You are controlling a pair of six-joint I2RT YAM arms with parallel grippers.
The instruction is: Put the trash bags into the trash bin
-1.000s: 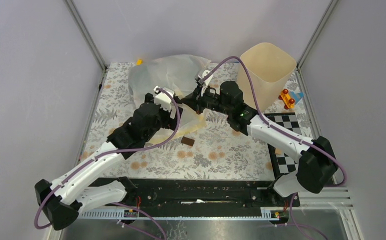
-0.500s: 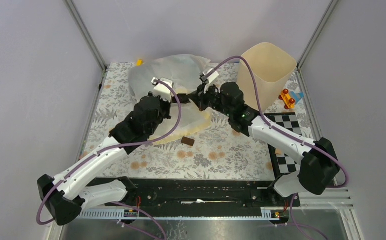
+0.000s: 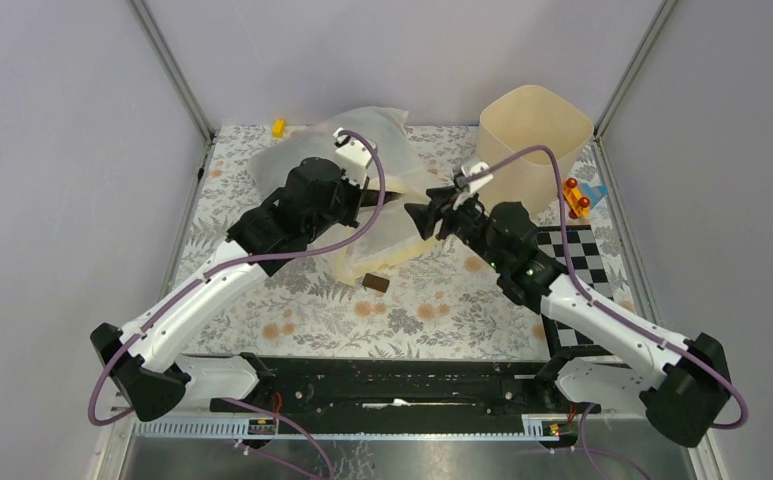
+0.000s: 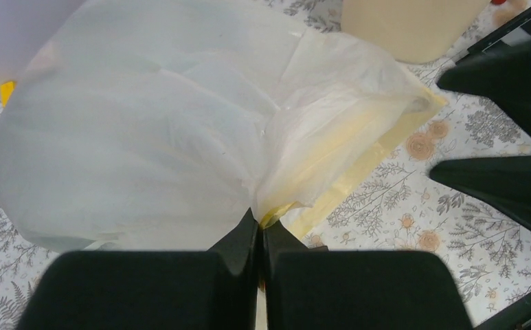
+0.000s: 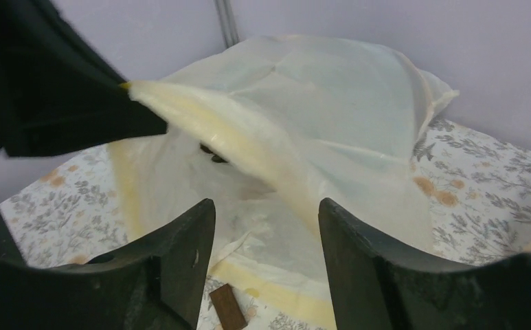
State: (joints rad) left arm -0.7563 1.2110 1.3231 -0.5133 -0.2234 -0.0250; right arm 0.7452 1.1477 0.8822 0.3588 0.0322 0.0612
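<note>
A trash bag shows in every view. The cream trash bin [image 3: 537, 130] stands upright at the back right, and its base shows in the left wrist view [image 4: 407, 27]. My left gripper [image 3: 384, 196] [image 4: 261, 220] is shut on the pale yellow rim of the big whitish translucent bag [image 3: 292, 165] [image 4: 145, 124] and holds that rim up off the table. My right gripper [image 3: 424, 206] [image 5: 266, 203] stands open just right of the raised rim, facing the bag's mouth [image 5: 249, 172], with nothing between its fingers. A small dark shape [image 5: 211, 152] shows inside the bag.
A small brown block [image 3: 376, 283] [image 5: 227, 307] lies on the flowered cloth in front of the bag. A yellow piece [image 3: 279, 127] sits at the back left. An orange toy [image 3: 574, 197] and a checkerboard [image 3: 574, 262] lie right of the bin. Walls close in three sides.
My left gripper shut on the bag's yellow rim and carried it up and back. My right gripper opened, let go of the bag and drew away to the right.
</note>
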